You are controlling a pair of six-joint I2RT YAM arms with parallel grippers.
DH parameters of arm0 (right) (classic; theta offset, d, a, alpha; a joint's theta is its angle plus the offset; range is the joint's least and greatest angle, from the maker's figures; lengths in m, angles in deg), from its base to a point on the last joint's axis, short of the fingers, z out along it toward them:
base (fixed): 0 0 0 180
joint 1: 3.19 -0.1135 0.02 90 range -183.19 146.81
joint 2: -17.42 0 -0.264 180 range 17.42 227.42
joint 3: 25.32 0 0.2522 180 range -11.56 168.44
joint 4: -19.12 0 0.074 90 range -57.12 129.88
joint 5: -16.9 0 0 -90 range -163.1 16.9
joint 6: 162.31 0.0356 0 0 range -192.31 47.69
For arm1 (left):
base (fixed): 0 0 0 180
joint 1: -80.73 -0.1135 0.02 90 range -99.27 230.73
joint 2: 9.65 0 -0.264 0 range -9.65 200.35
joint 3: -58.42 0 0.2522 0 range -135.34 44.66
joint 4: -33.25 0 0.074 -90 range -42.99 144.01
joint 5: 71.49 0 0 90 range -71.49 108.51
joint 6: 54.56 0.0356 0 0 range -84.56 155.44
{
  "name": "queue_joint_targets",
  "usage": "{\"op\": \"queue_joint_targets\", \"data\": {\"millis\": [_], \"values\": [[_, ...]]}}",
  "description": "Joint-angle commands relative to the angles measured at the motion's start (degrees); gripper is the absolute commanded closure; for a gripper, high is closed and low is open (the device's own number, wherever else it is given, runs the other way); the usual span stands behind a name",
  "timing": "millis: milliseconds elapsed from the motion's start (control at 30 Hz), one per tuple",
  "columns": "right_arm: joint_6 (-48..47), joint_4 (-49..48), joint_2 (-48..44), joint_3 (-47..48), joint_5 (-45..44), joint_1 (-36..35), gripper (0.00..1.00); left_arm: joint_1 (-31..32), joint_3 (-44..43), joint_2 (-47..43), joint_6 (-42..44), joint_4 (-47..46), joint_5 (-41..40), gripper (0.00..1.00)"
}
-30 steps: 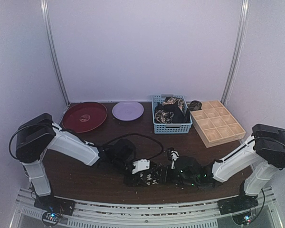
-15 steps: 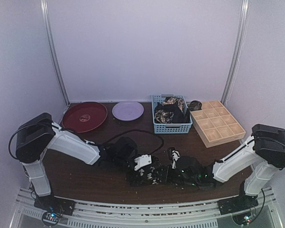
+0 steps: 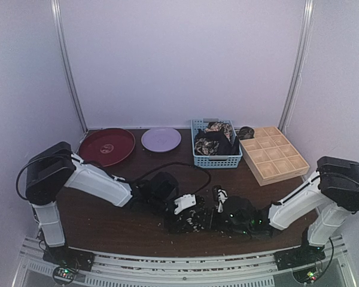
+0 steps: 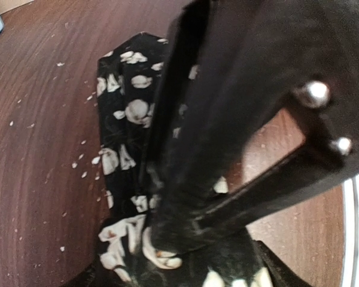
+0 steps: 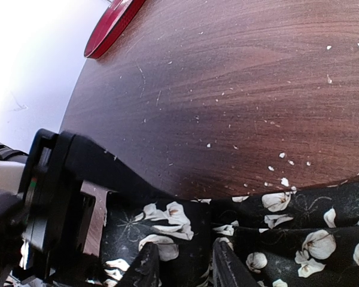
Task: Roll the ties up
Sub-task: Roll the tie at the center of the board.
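Note:
One black tie with cream flowers (image 3: 190, 222) lies bunched on the table's near middle, between my two grippers. In the left wrist view the tie (image 4: 122, 119) runs away from me. My left gripper (image 4: 185, 275) is open over its bundled near end, and a large dark gripper part crosses above it. In the right wrist view my right gripper (image 5: 185, 269) has its fingertips (image 5: 146, 266) part open at a fold of the tie (image 5: 299, 239). The right gripper is on the tie's far end. More ties (image 3: 214, 139) fill the blue basket (image 3: 216, 160).
A tan gridded tray (image 3: 274, 154) stands at the back right. A red plate (image 3: 106, 146) and a lilac plate (image 3: 161, 139) stand at the back left. A black cable (image 3: 179, 167) loops behind the left gripper (image 3: 182, 206). Pale crumbs dot the wood.
My left gripper has moved right and slightly back, towards the right gripper. The tie between them has become shorter and more bunched. The right arm has barely moved.

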Motion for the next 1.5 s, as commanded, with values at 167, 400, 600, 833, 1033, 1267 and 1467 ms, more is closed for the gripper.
{"op": "queue_joint_targets", "data": {"millis": [167, 400, 600, 833, 1033, 1267, 1467], "values": [[0.25, -1.31, 0.18, -2.15, 0.35, 0.14, 0.67, 0.53, 4.25, -2.45, 5.66, -6.91, 7.34, 0.46], [0.00, -1.79, 0.57, -2.18, 1.03, 0.21, 0.67, 0.53, 3.29, -1.35, 6.77, -5.94, 6.26, 0.35], [-0.14, -2.31, 1.37, -1.84, 2.34, 0.23, 0.67, 0.46, 3.45, -3.51, 4.82, -5.19, 1.60, 0.20], [-0.36, -1.98, 2.20, -0.90, 3.84, 0.15, 0.67, 0.45, 7.88, -10.26, -0.59, -5.37, -4.99, 0.14], [-0.49, -0.70, 2.56, 0.54, 4.50, -0.05, 0.68, 0.17, 10.01, -15.06, -6.19, -0.71, -9.47, 0.02], [-0.28, 1.02, 3.25, 1.98, 4.44, -0.74, 0.68, -0.78, 19.49, -25.57, -12.74, -5.63, -9.72, 0.02], [-0.40, 2.27, 3.96, 3.17, 4.33, -1.31, 0.68, -0.87, 24.41, -29.42, -19.32, -6.14, -11.03, 0.38]]}}
